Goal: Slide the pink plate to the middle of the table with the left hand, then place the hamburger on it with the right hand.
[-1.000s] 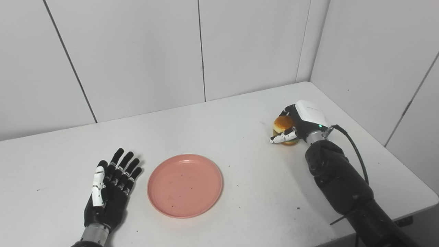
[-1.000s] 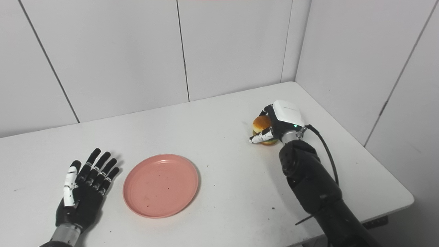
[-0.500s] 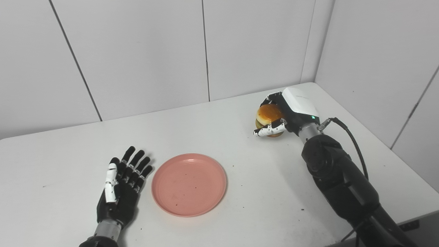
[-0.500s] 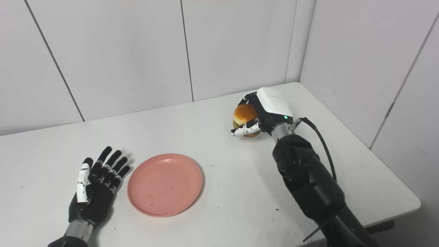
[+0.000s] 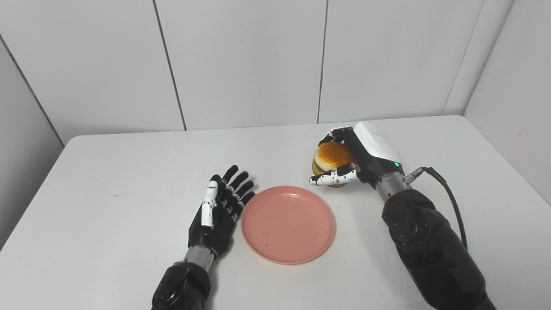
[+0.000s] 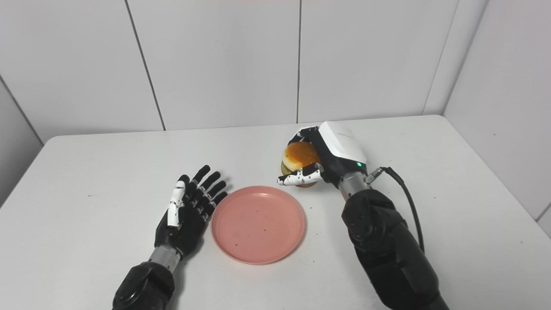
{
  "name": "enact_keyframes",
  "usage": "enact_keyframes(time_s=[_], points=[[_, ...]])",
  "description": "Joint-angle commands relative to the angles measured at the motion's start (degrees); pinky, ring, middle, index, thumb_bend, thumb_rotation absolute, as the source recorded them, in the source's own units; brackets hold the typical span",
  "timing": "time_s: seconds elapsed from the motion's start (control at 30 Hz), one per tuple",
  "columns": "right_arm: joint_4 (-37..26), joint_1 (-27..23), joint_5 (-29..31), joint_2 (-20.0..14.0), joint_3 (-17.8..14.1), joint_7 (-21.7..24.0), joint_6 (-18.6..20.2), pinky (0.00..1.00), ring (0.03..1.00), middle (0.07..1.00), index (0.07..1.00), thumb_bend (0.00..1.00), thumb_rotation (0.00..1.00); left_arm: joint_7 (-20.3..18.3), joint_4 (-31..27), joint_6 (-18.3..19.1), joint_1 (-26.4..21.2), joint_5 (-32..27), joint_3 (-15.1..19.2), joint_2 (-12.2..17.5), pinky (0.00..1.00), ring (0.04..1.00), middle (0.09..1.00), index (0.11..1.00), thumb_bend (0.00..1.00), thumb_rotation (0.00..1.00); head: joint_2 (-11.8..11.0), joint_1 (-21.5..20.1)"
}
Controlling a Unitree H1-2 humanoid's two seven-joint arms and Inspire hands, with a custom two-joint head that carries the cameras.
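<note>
The pink plate [image 5: 287, 224] lies flat near the middle of the white table [image 5: 129, 172]. My left hand [image 5: 217, 213] rests open on the table, its fingers beside the plate's left rim. My right hand [image 5: 359, 159] is shut on the hamburger [image 5: 329, 157], which has an orange bun and a green layer. It holds the hamburger just beyond the plate's far right edge, above the table. The same scene shows in the right eye view, with the plate [image 6: 257, 224], the hamburger [image 6: 298, 157], the left hand [image 6: 189, 211] and the right hand [image 6: 331, 153].
White wall panels stand behind the table and on its right. The table's left edge [image 5: 32, 193] and right edge [image 5: 508, 159] are in view. A black cable [image 5: 447, 198] loops from the right wrist. Small dark specks dot the tabletop.
The camera has swung to the left, shifting the whole picture. My right hand has lifted the hamburger off the table and carried it left toward the plate. The left hand stays open beside the plate.
</note>
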Motion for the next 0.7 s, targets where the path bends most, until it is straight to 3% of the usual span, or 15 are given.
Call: enact_keyframes(time_s=[0.0, 0.5, 0.67], points=[[-1.2, -3.5, -0.8, 0.9, 0.7, -0.8, -3.1, 0.29, 0.374, 0.44, 0.485, 0.5, 0.13, 1.7, 1.7, 1.9, 1.5, 1.3, -0.5, -0.5, 0.88, 0.883, 0.887, 0.886, 0.37, 1.0, 0.0, 0.0], [3.7, -2.1, -1.9, 6.4, 6.5, -1.8, -4.9, 0.28, 0.373, 0.457, 0.489, 0.5, 0.13, 2.8, 0.6, 2.8, 1.4, 2.4, -1.3, -1.1, 0.89, 0.875, 0.874, 0.872, 0.37, 1.0, 1.4, 1.2], [5.7, -1.6, -1.9, 6.0, 7.2, -2.0, -6.9, 0.25, 0.337, 0.421, 0.486, 0.5, 0.13, 3.0, 0.3, 2.9, 1.4, 2.7, -1.5, -1.0, 0.89, 0.876, 0.874, 0.87, 0.37, 1.0, 1.8, 0.7]])
